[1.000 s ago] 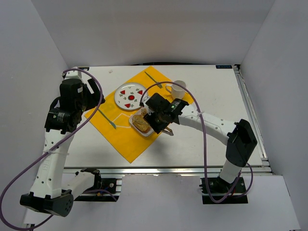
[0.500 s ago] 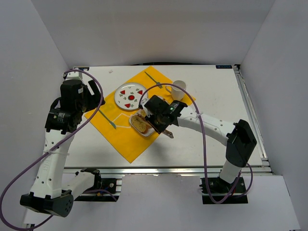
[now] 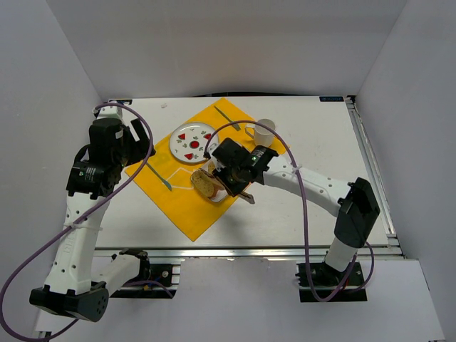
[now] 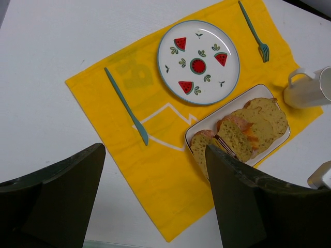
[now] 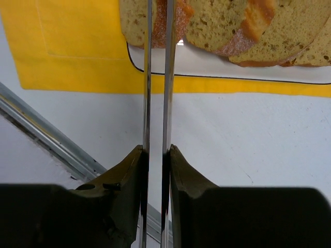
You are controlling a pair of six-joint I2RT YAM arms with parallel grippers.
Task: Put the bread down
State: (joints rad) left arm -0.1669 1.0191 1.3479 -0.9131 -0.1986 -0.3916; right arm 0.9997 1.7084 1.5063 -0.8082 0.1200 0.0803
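Bread (image 3: 206,183) slightly farther left than before, between tongs (image 5: 168,77) in the clenched right claw (image 5: 155,152); left claw (image 4: 154,150) agape.

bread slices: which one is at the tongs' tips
The end slice farthest from the mug; the tongs held by the right gripper straddle its crust, while the other slices overlap beside it.

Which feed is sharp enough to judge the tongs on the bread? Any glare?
Right wrist: bread sharp and well lit; tongs show bright streaky reflections; right hand dark, detail lost. Left wrist: plate crisp under even light; left hand a dark blur at the bottom. Top external: even light, soft shadows, bread too small for detail.
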